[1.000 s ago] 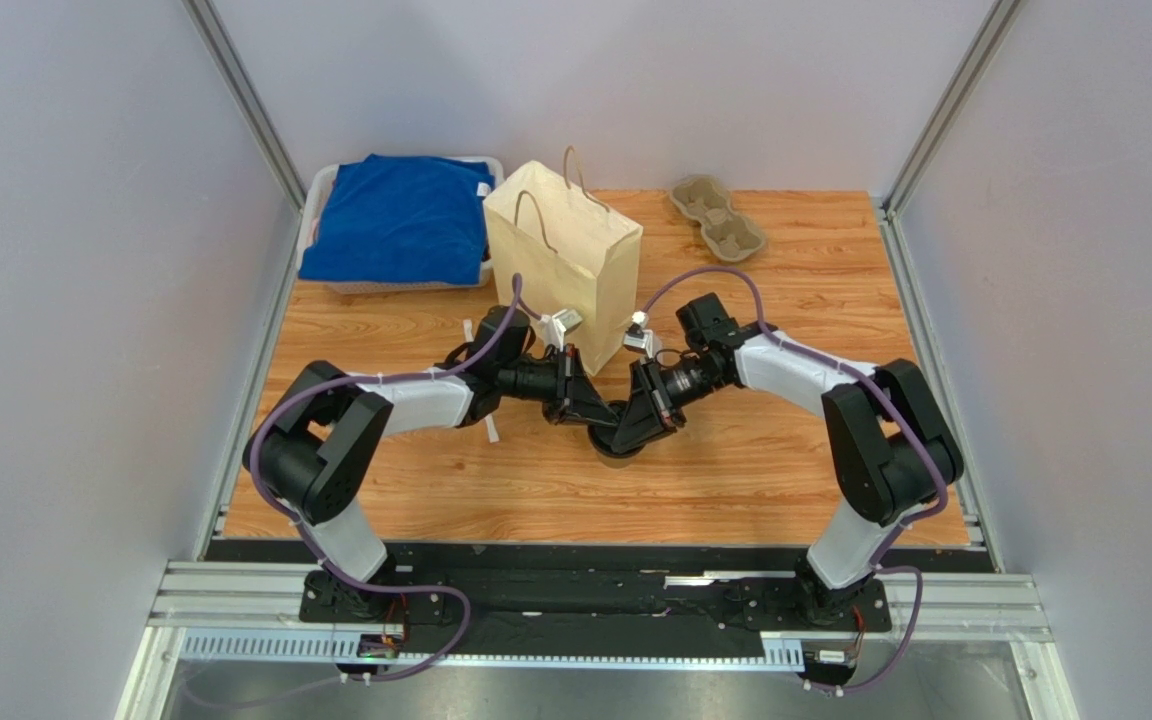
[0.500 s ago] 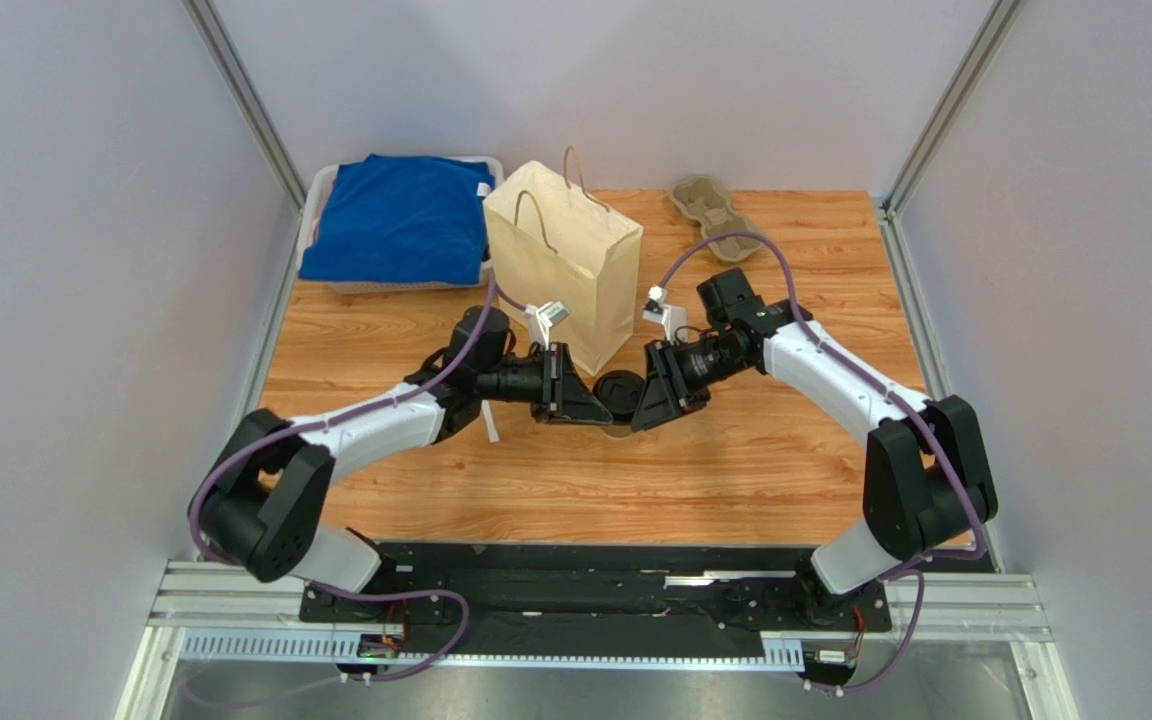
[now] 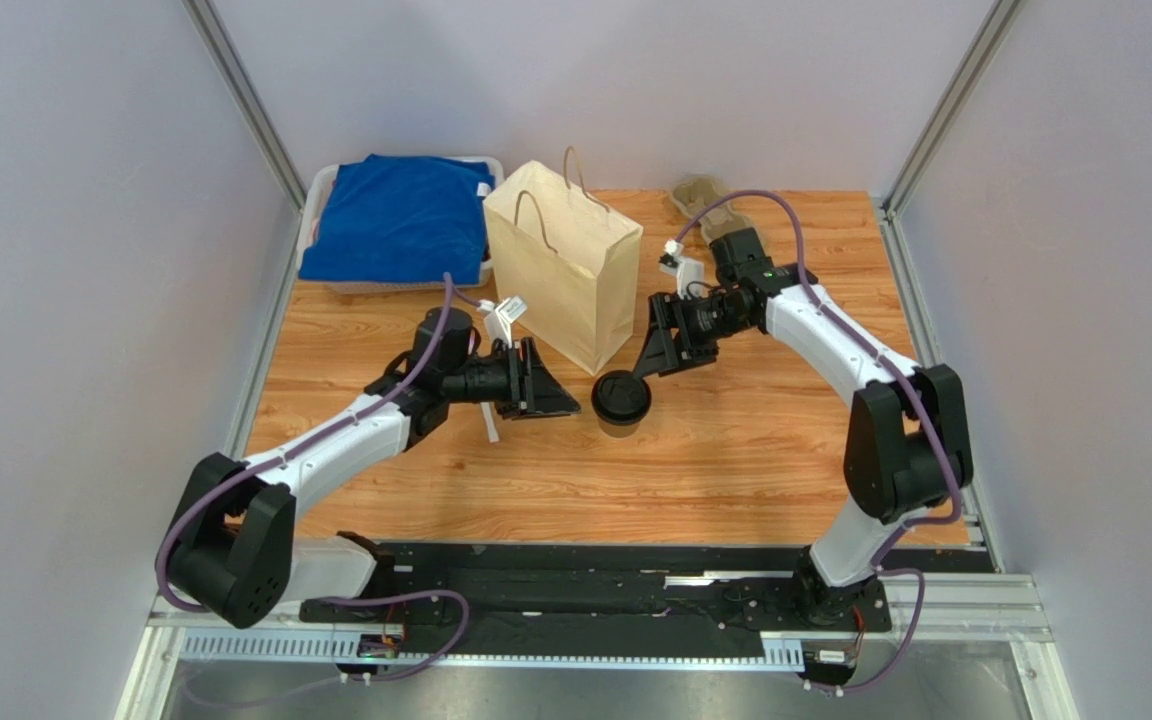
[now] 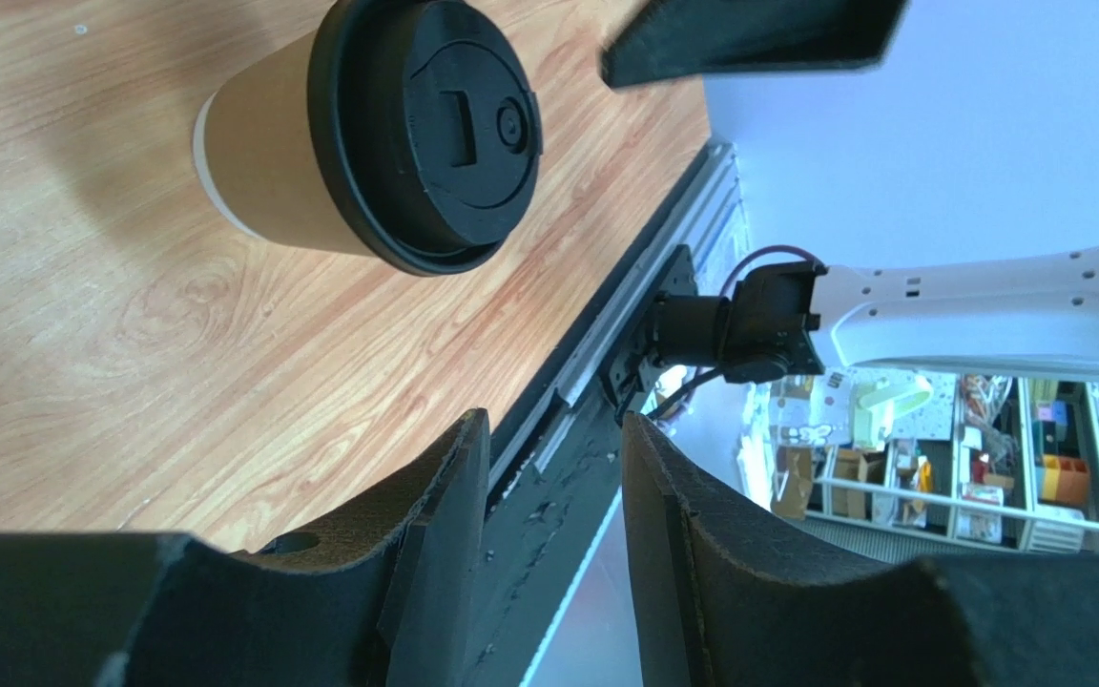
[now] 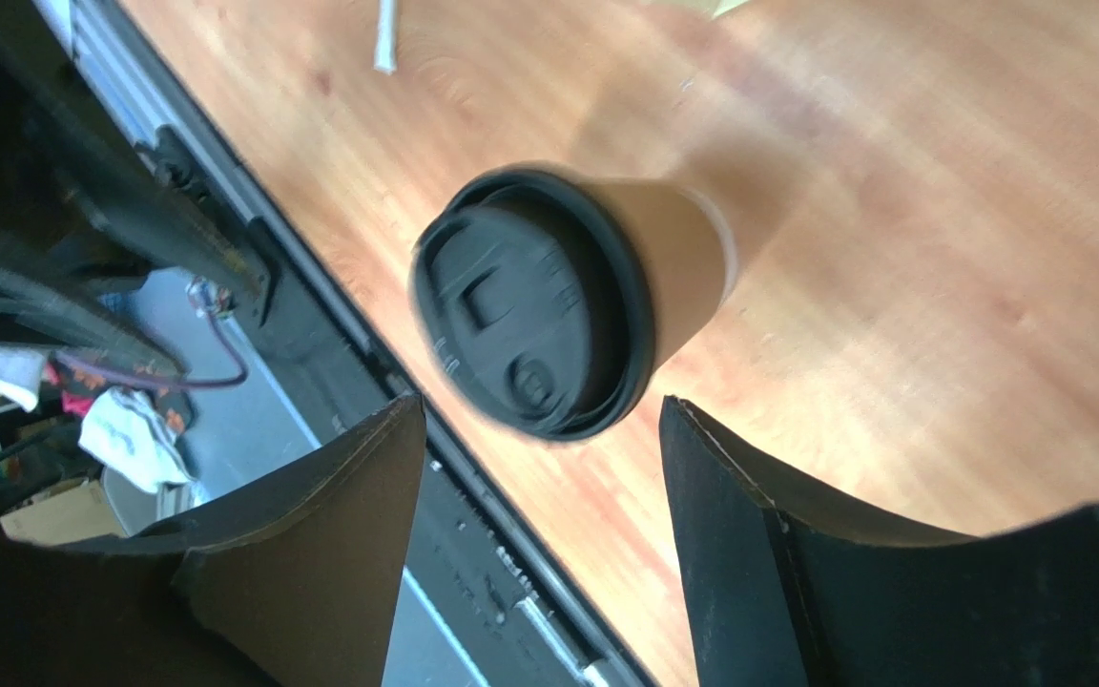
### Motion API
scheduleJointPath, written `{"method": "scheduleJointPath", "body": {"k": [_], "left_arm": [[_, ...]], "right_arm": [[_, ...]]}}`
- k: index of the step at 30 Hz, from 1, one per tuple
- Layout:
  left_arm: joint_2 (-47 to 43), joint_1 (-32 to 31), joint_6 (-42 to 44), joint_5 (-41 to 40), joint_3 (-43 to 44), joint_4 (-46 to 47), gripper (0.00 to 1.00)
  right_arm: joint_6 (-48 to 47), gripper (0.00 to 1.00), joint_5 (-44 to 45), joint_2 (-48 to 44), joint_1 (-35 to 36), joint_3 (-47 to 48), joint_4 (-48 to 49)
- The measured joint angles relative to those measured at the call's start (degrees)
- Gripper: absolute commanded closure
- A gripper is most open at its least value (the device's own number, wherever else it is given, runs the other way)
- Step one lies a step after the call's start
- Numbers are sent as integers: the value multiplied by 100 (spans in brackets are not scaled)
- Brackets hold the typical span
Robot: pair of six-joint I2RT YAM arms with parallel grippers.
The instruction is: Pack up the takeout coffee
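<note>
The small brown paper cup with a round black plastic lid [image 3: 621, 401] stands upright on the wooden table [image 3: 748, 450], just in front of the tan paper bag [image 3: 567, 263] — not yet packed. The left gripper [image 3: 557, 392] and right gripper [image 3: 651, 357] flank it, both partly open and empty. The step in hand looks like the grasp: next, one gripper must close around the cup's wall. The bag's mouth — open or folded — cannot be made out.

a tan paper bag [image 3: 567, 263] stands upright on the wooden worktop [image 3: 748, 450], with a blue cloth [image 3: 394, 218] in a white bin [image 3: 315, 195] to its left and a pulp tray [image 3: 693, 191] behind.
</note>
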Motion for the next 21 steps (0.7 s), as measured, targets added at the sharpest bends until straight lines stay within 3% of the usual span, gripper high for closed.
{"method": "scheduleJointPath", "body": {"k": [10, 21], "left_arm": [[90, 249, 149, -59, -125, -125, 45], [190, 341, 129, -37, -199, -181, 45]], "right_arm": [[-173, 40, -435, 992, 9, 444, 407], [-654, 48, -1279, 1200, 269, 415, 424]]}}
